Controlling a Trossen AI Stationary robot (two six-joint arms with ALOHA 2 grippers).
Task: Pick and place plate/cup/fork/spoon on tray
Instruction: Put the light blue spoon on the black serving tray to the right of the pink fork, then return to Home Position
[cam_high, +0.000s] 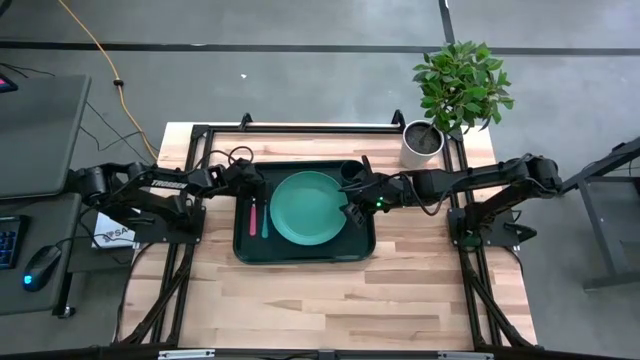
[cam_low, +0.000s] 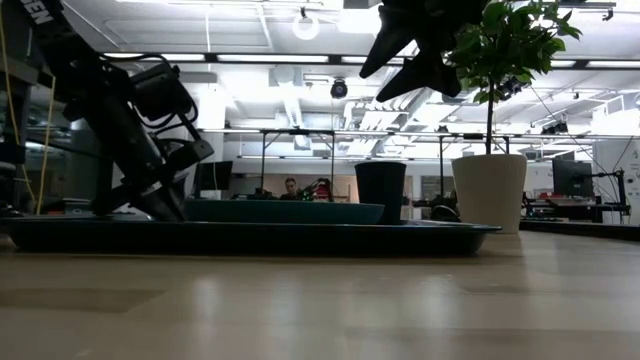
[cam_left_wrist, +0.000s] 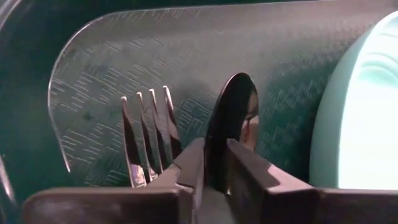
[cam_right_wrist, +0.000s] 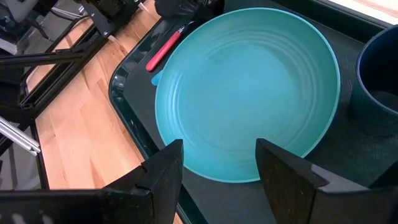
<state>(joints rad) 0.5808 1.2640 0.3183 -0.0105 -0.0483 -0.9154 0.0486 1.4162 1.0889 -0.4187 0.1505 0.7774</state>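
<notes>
Left pincer (cam_left_wrist: 214, 177) low over spoon (cam_left_wrist: 231, 127), right pincer (cam_right_wrist: 217, 165) spread above plate (cam_right_wrist: 249, 87)

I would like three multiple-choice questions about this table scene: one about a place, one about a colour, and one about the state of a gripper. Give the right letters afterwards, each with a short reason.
1. Where does the cup stand?
A. on the bare table beside the plant pot
B. on the tray, at the corner near the right arm
C. on top of the plate

2. What colour is the handle of the fork?
A. pinkish red
B. yellow
C. white

3. How does the right gripper stand?
A. shut on the cup
B. shut on the plate
C. open, holding nothing

Answers:
1 B: the high view shows the cup inside the tray's rim, beside the plate.
2 A: the fork lies next to the teal-handled spoon and its handle is red.
3 C: the right wrist view shows its fingers spread apart above the plate's edge, with nothing between them.
</notes>
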